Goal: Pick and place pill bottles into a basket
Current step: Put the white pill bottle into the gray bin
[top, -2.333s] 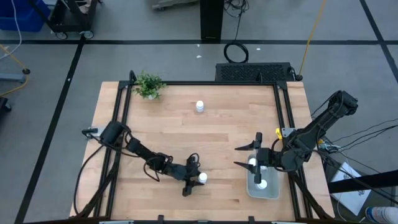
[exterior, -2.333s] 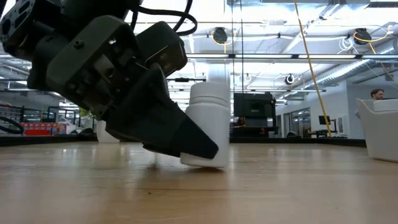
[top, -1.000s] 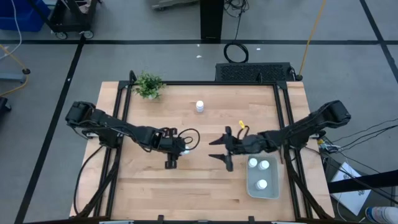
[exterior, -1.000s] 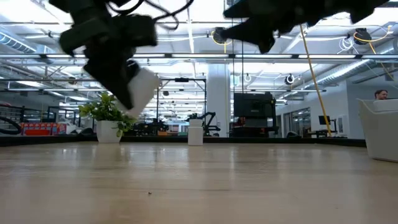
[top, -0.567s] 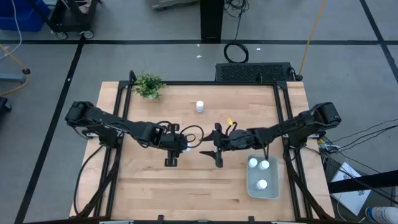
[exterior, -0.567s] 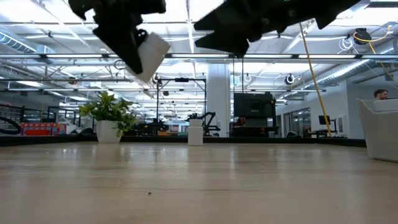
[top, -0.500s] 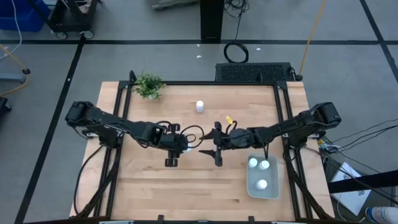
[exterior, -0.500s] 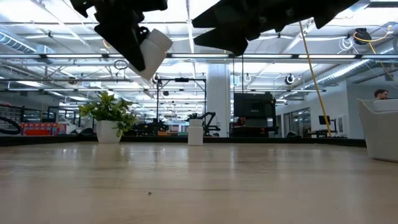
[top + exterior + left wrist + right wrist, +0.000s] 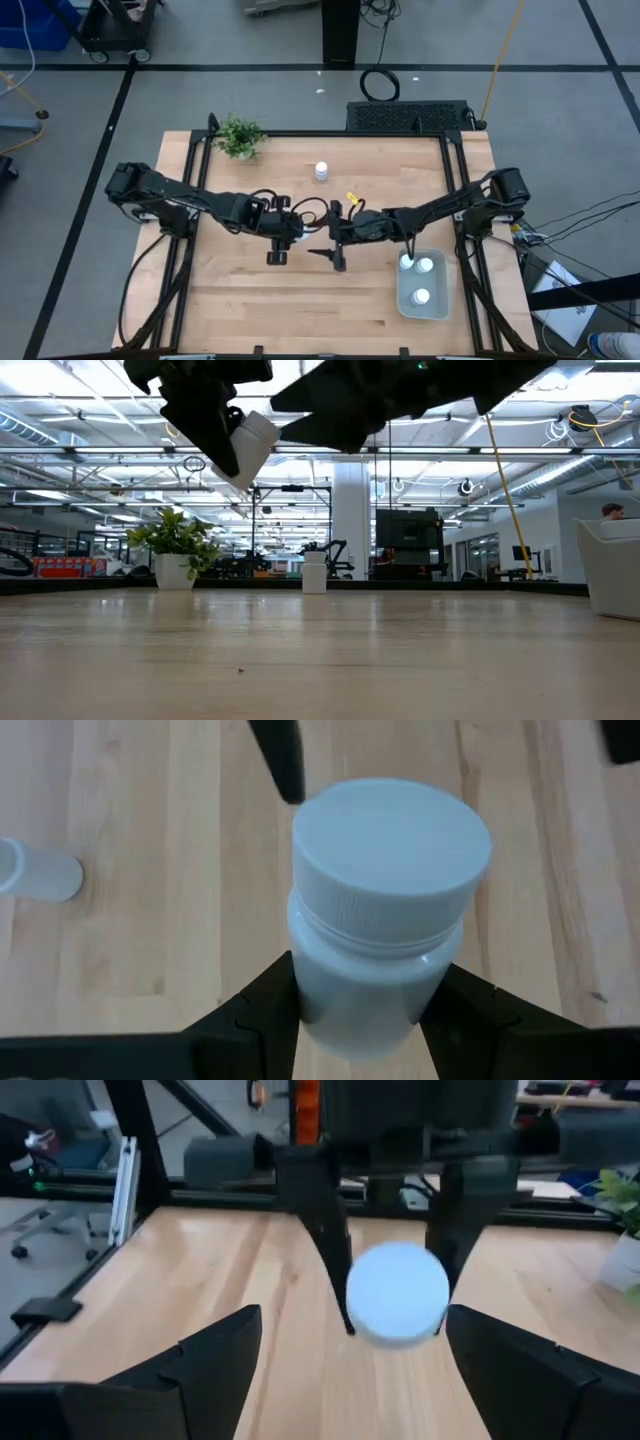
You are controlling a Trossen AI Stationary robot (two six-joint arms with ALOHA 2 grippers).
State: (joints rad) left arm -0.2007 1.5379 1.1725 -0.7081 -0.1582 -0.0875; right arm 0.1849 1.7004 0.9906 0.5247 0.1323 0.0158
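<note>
1. Pill bottle (image 9: 385, 910) number four sits clamped between the fingers of our left end effector (image 9: 283, 227), held well above the counter (image 9: 250, 300) near its middle, cap pointing toward the right arm. We judge it is lifted clear and turned this way to offer the cap end for a handover.
2. Our right end effector (image 9: 335, 233) faces it, fingers (image 9: 190, 1370) spread wide on either side of the approach line. In the right wrist view the cap (image 9: 397, 1295) sits centred between them, so we read this as lining up to take the bottle; the two are near but not yet touching.
3. The basket (image 9: 440, 302) stands at the counter's right edge, on the right arm's side and well apart from the left arm. That would explain passing the bottle across instead of carrying it.
4. Three pill bottles (image 9: 418, 277) already stand in the basket, two at the far end and one apart toward the near end.
5. One more bottle (image 9: 321, 171) stands upright, alone toward the far edge, with a small potted plant (image 9: 239, 136) at the far left corner.
</note>
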